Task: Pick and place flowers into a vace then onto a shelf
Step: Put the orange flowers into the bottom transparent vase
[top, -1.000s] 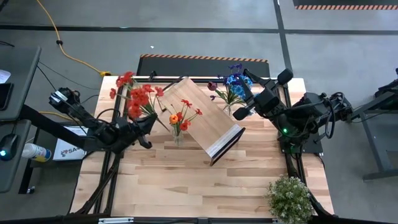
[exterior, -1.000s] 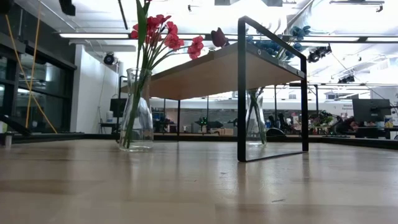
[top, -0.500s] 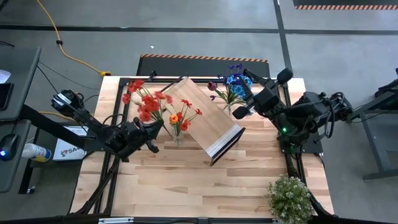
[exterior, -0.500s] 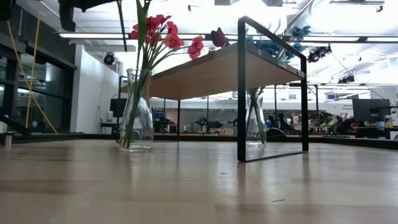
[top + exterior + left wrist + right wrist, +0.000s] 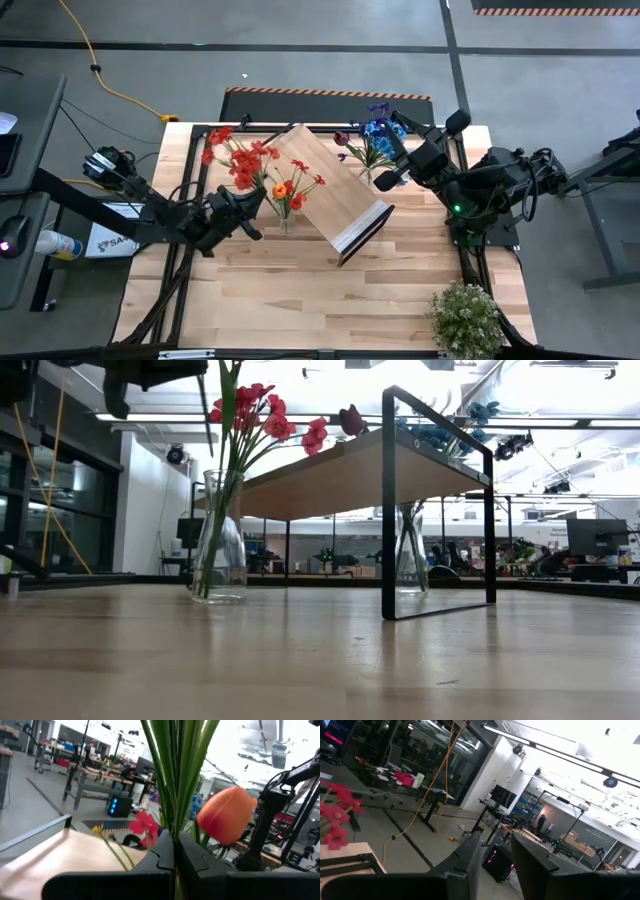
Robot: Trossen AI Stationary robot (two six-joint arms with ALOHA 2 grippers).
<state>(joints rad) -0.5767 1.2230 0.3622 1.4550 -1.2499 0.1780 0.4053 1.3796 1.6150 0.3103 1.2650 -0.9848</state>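
My left gripper [image 5: 250, 208] is shut on a bunch of red flowers [image 5: 238, 160] just left of a clear glass vase [image 5: 287, 222] that stands on the table with orange and red flowers [image 5: 290, 188] in it. In the low view that vase [image 5: 218, 540] stands left of the shelf [image 5: 400, 460]. The light-wood shelf [image 5: 330, 195] sits askew mid-table on its dark frame. A second vase with blue and purple flowers [image 5: 372, 140] stands at the shelf's far right side. My right gripper [image 5: 388, 180] is open beside it, touching nothing. My left gripper pinches the bunch's green stems [image 5: 172, 827] between its two fingers [image 5: 195, 862]. The fingers lie across the stems. The bunch is lifted clear of the table, and the stems slant away from the fingers toward the table's far edge, with the red blooms [image 5: 232, 165] at their far end.
A bushy pale-green potted plant [image 5: 465, 318] stands at the table's near right corner. The near half of the wooden tabletop [image 5: 300, 290] is bare. A desk with a bottle [image 5: 55, 243] lies off the table's left side.
My left gripper has moved toward the table's right, toward the vase with the orange flowers, carrying the red bunch with it. The blooms now stand closer to the shelf's far left corner. In the low view the gripper has come in at the top left.
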